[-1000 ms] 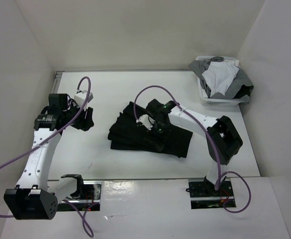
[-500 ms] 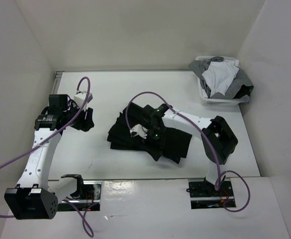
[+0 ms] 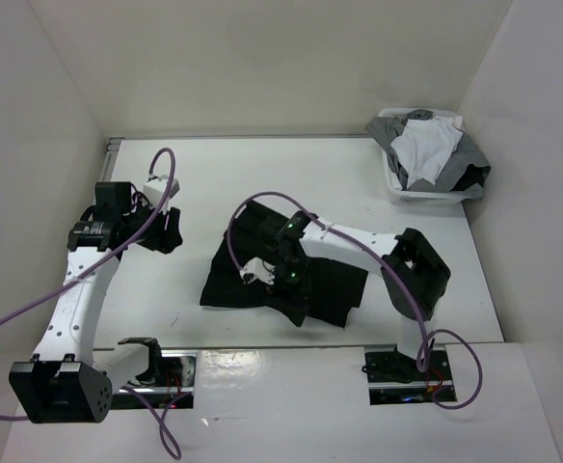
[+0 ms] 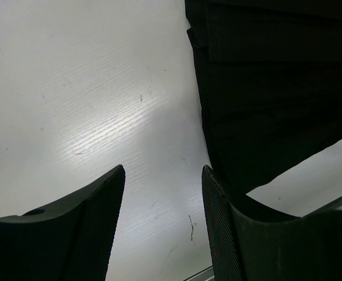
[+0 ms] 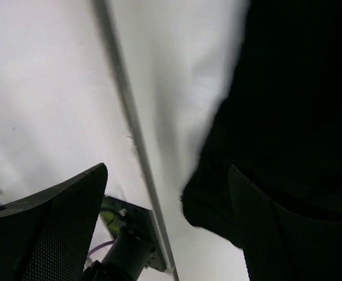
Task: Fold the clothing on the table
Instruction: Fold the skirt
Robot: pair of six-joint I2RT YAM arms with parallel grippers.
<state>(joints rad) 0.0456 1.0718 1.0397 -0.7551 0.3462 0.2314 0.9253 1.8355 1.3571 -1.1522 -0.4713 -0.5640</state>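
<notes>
Since a second ago the right gripper [image 3: 280, 275] has swept from the garment's middle toward its near left part. The clothing [image 3: 335, 282] has spread with it: its near left corner now reaches out in a flat point, where before it lay bunched. The left gripper [image 3: 163, 234] has not shifted.

The clothing lies in the middle of the table [image 3: 262, 174], a soft, matte black sheet with an irregular outline. The left wrist view shows what the overhead one does not: parallel pleat-like ridges run across the clothing [image 4: 264, 88], and its edge lies flat on the table [image 4: 71, 88]. From the right wrist the clothing [image 5: 300, 88] is only a featureless dark mass that fills the right half of the view and laps against the right-hand finger [image 5: 288, 234].

The right gripper [image 5: 168, 170] hangs over the garment with its jaws spread wide. Bare table [image 5: 42, 70] and a thin grey metal rail [image 5: 130, 117] show through the gap, so nothing is pinched. Its pads carry a fine cross-hatched texture. The left gripper [image 4: 163, 175] stands near the clothing's left edge, jaws apart over white surface, holding nothing.

At the far right corner sits a white plastic basket [image 3: 412, 196], heaped with grey and white garments [image 3: 426, 149]. A purple cable [image 3: 257, 200] loops over the right arm.
</notes>
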